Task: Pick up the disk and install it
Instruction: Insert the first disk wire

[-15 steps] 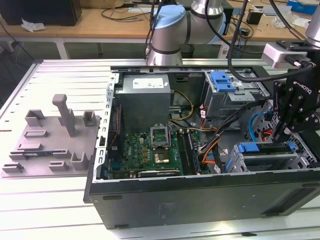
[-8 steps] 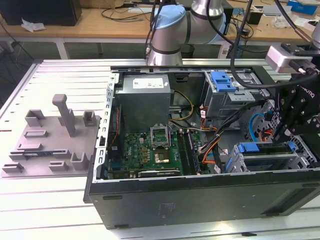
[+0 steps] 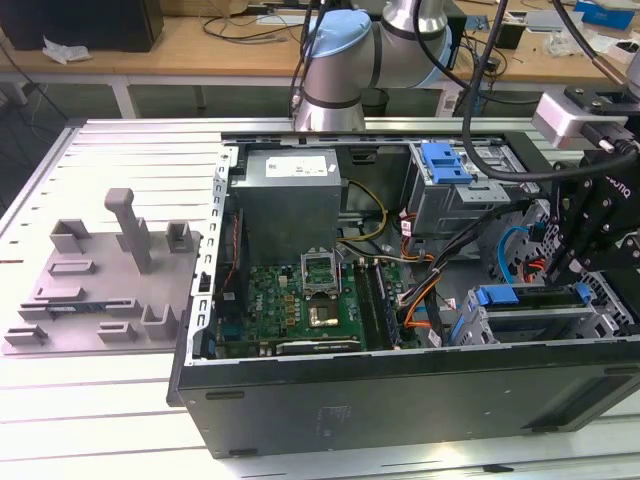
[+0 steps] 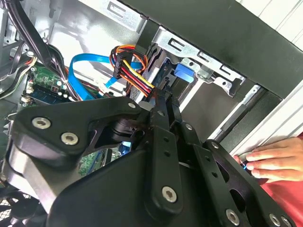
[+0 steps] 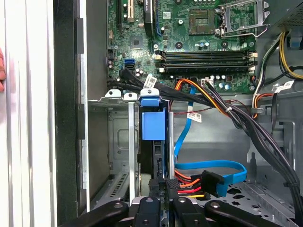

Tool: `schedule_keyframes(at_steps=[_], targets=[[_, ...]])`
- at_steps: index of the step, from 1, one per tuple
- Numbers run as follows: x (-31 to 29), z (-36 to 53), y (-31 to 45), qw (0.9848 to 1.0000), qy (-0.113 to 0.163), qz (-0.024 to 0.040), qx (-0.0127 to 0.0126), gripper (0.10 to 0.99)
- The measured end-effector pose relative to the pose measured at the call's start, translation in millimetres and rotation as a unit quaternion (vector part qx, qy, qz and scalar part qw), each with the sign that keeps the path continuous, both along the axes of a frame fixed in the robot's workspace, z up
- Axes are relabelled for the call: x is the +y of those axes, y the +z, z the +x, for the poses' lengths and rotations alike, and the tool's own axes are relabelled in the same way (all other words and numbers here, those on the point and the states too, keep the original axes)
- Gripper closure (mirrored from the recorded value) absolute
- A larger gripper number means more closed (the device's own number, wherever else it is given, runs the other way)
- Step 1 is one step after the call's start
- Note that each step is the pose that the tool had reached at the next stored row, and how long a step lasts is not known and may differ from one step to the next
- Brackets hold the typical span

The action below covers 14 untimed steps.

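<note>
The disk (image 5: 152, 158) stands edge-on as a dark slab in a slot of the metal drive cage (image 5: 118, 142), just beneath a bright blue latch piece (image 5: 154, 125). My gripper (image 5: 164, 185) is right at the slab's near end, its two black fingers drawn close together with the slab's edge between them. In the second wrist view the gripper (image 4: 164, 100) reaches toward the same cage (image 4: 203, 64), beside a power plug (image 4: 124, 71) with red, yellow and orange wires. In the exterior view the gripper (image 3: 582, 262) hangs over the lower drive cage (image 3: 530, 318) at the case's right end.
The open computer case (image 3: 400, 400) lies on a slatted table with its motherboard (image 3: 300, 300) exposed. Blue data cables (image 5: 213, 168) and wire bundles (image 5: 227, 111) crowd the cage. A grey plastic holder (image 3: 100, 285) sits on the exterior view's left. A person's hand (image 4: 272, 158) rests by the case's edge.
</note>
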<state>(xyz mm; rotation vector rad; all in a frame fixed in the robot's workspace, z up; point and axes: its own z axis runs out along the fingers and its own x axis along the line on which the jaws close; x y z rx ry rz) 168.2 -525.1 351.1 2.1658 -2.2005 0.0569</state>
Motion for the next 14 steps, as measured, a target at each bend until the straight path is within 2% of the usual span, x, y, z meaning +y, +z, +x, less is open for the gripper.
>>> schedule_keyframes(at_steps=[14], targets=[[0.4, 0.1, -0.8, 0.9999, 0.012, 0.0001, 0.0, 0.918]])
